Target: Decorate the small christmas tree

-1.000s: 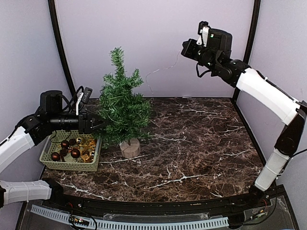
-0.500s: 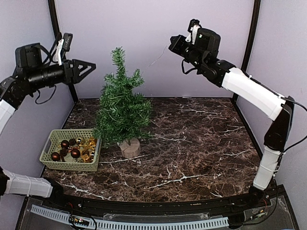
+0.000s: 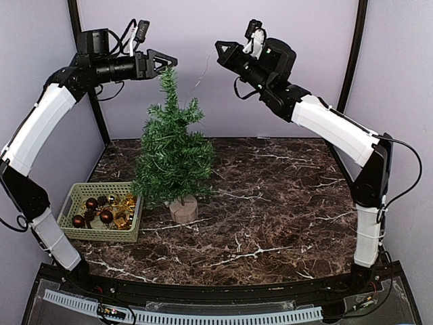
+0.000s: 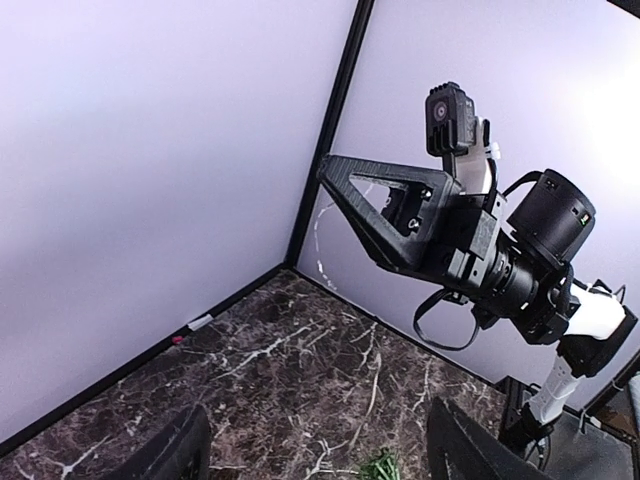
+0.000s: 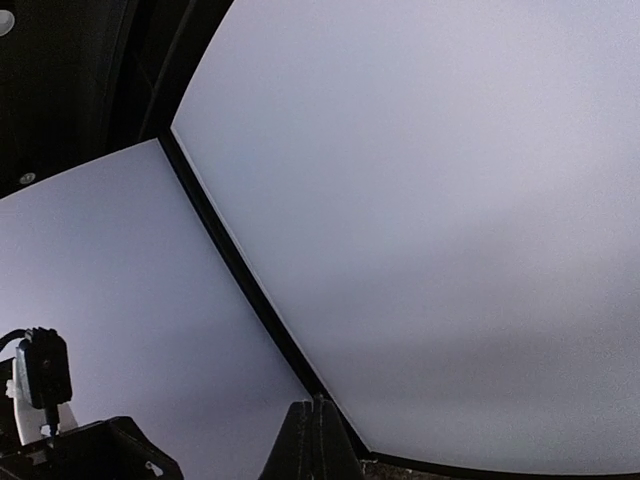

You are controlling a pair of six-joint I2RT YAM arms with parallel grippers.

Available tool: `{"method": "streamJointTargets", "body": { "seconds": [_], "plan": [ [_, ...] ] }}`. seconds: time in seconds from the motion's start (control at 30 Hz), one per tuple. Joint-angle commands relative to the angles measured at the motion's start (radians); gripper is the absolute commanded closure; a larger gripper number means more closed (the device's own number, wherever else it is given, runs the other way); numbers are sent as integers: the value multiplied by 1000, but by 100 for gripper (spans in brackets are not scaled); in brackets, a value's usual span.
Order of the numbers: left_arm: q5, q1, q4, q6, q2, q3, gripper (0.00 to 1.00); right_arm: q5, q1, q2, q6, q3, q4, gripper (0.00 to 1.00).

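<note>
The marble table (image 3: 284, 196) looks unchanged. The small christmas tree (image 3: 172, 152) stands unmoved left of the frame's centre on its wooden stump. It is just right of the green basket (image 3: 74, 203) of baubles (image 3: 91, 203) at lower left. The left gripper (image 3: 172, 62) has swung in from the upper left edge and now hangs at the treetop, jaws spread wider than before and holding nothing. The right gripper (image 3: 220, 47) has shifted left toward it at upper centre, fingers pressed together. A thin pale thread (image 3: 201, 71) hangs below its tip; whether it is pinched cannot be told.
</note>
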Motion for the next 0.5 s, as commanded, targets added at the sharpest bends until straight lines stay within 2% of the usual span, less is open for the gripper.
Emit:
{"method": "streamJointTargets", "body": {
  "seconds": [0.0, 0.1, 0.33, 0.47],
  "plan": [
    [170, 4, 116, -76, 23, 35, 23, -138, 19, 19, -14, 44, 88, 100],
    [224, -2, 163, -126, 55, 40, 23, -185, 24, 25, -35, 49, 98, 100],
    [274, -20, 197, -134, 155, 86, 23, -261, 34, 37, -89, 55, 103, 100],
    [287, -30, 222, -137, 166, 87, 38, -282, 34, 34, -102, 46, 103, 100]
  ]
}}
